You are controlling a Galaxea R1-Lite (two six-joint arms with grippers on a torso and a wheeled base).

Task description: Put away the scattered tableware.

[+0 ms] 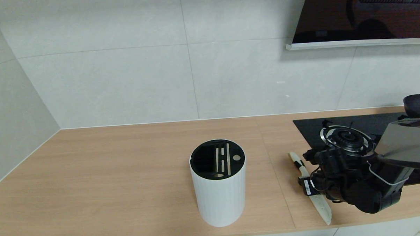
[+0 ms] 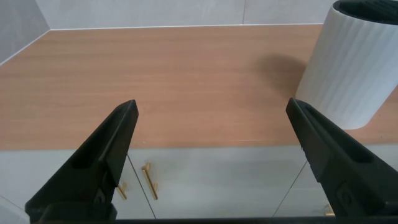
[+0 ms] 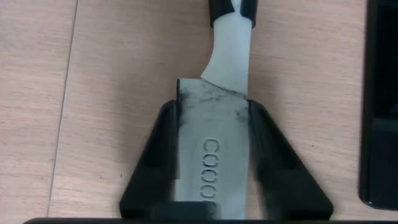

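A white ceramic knife with a black-and-white handle lies flat on the wooden counter, just left of the hob. My right gripper is down over it. In the right wrist view the two fingers press against both edges of the knife's blade, so the right gripper is shut on it. A white ribbed holder with a slotted black top stands mid-counter, left of the knife. My left gripper stands open and holds nothing, at the counter's front edge, with the holder beside it.
A black gas hob with a burner sits at the right, with a dark pot behind it and a range hood above. The tiled wall closes off the back and left. Bare counter stretches left of the holder.
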